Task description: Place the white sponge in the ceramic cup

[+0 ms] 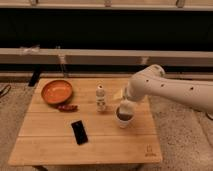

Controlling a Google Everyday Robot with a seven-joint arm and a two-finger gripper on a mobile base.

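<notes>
The ceramic cup [124,119], whitish with a dark inside, stands right of centre on the wooden table [100,145]. My gripper [125,106] hangs directly over its mouth at the end of the white arm reaching in from the right. The jaws stand open, and I see nothing between them. A small off-white patch that looks like the white sponge [118,93] is up at the gripper, at the arm's left edge. The arm partly covers it.
A small white bottle [101,98] stands left of the cup. An orange bowl [56,91] sits at the back left with a reddish object [67,107] in front of it. A black phone [79,132] lies near the front. A pale railing runs behind the table.
</notes>
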